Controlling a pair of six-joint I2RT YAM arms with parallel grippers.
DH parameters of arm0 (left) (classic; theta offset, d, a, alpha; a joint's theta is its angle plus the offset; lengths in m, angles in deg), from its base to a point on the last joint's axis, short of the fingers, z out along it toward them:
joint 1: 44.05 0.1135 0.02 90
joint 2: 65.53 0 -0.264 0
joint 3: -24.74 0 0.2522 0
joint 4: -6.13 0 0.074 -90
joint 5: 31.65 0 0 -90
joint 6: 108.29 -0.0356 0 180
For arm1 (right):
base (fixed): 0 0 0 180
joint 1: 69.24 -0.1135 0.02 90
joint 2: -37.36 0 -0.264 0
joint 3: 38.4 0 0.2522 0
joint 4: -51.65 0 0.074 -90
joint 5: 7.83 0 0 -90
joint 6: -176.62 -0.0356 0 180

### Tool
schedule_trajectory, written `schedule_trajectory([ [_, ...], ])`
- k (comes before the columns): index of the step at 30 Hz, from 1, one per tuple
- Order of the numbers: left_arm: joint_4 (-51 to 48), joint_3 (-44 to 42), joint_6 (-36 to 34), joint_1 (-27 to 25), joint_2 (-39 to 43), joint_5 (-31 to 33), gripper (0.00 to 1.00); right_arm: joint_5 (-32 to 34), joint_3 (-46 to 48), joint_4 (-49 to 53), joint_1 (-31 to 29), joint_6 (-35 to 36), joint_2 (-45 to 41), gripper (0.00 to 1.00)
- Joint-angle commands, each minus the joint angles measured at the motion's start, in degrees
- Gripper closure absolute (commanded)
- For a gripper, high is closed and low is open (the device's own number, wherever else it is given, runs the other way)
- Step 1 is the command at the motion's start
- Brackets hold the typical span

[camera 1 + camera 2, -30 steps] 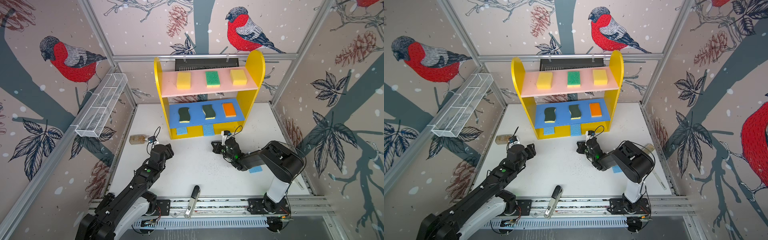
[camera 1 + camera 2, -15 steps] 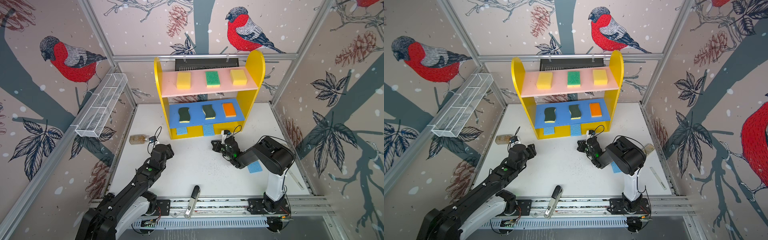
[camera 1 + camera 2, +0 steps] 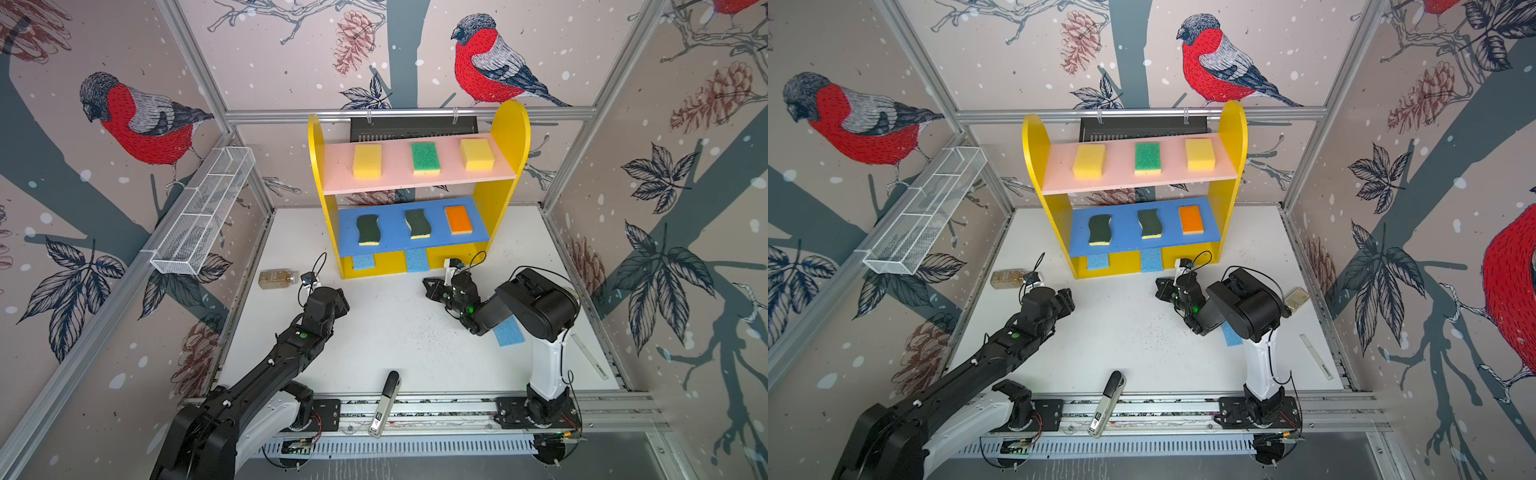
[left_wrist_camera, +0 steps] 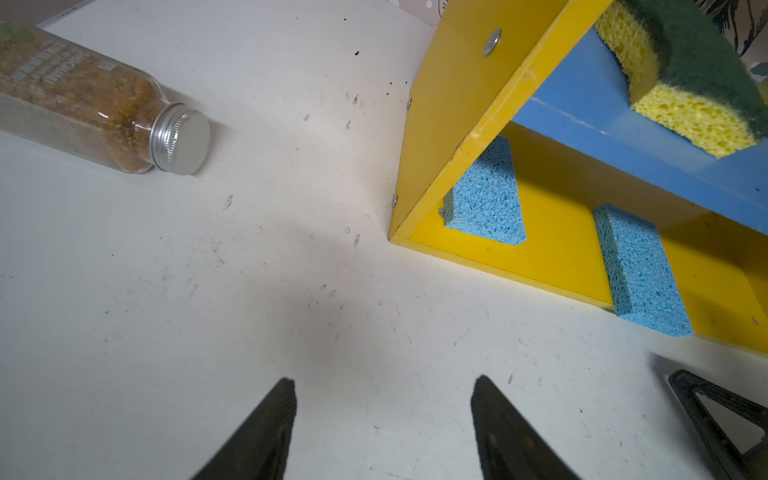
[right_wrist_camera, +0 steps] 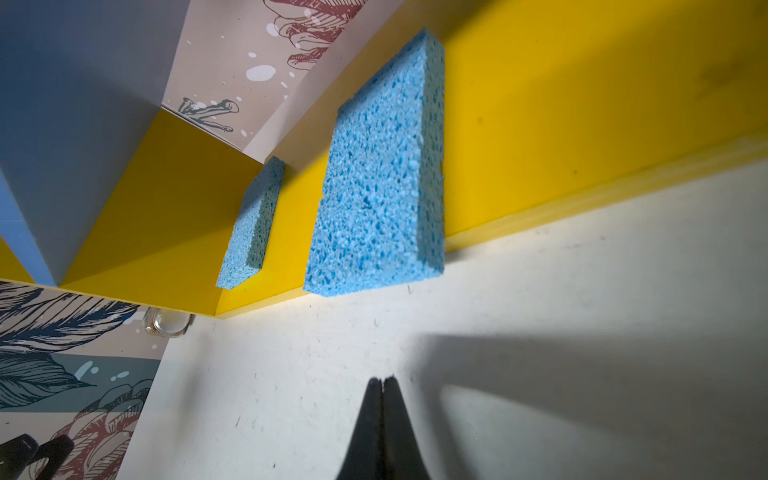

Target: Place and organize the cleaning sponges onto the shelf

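right arm [image 3: 536, 303] folded inward; flat porous blue sponge [image 3: 509, 333] more exposed

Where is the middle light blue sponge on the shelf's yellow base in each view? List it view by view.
Both top views: the middle light blue sponge sits just below picture centre, at the front of the shelf's bottom level.
Left wrist: the sponge is right of centre, overhanging the front edge.
Right wrist: it fills the centre, the larger blue block.
Shared landmark: the yellow base beneath it.
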Motion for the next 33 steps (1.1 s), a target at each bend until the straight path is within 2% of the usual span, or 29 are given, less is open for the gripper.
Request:
schedule_trajectory([
  [1,3.16,0.26,-0.44,0.09,-0.14,-0.16,0.32,-1.25,-0.87,-1.31,0.15,-1.43,1.15,0.97],
  [33,4.16,-0.23,0.35,0.09,-0.14,-0.32,0.32,0.1,-6.8,4.2,0.75,-4.48,4.86,0.97],
])
